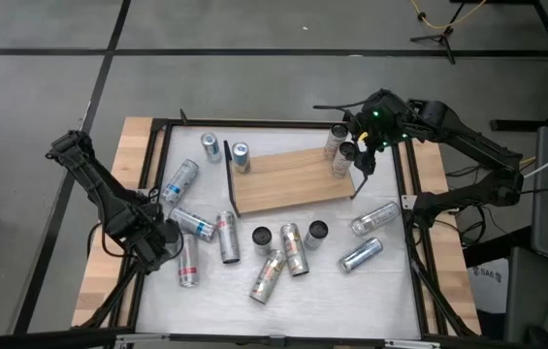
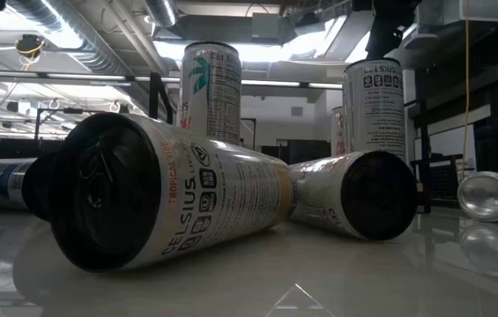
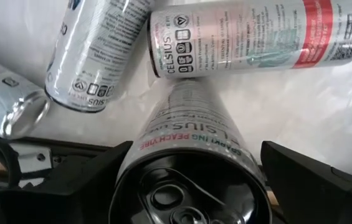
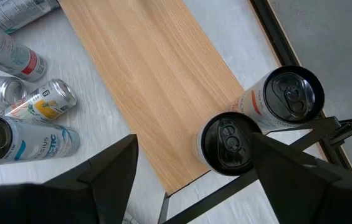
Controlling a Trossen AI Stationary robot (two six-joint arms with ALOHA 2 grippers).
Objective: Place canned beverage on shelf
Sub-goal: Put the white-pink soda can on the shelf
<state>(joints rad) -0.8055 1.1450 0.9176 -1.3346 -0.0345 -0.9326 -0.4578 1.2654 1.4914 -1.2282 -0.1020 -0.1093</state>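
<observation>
1. Two upright aluminium beverage cans (image 4: 232,142) at right end of flat light-brown wooden shelf (image 1: 293,180).
2. Readable: "CELSIUS", "SPARKLING PEACH VIBE" on upright silver can (image 3: 191,134).
3. Left gripper (image 3: 191,180) spread wide around that can; right gripper (image 4: 191,165) wide, empty, above shelf.

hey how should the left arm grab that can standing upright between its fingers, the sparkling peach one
Grip the can across its round body, with one of the fingers on each curved side. It stands upright with its dark end facing the left gripper, so come from that end; the open fingers already flank it. Neighbouring cans crowd its far end.
</observation>
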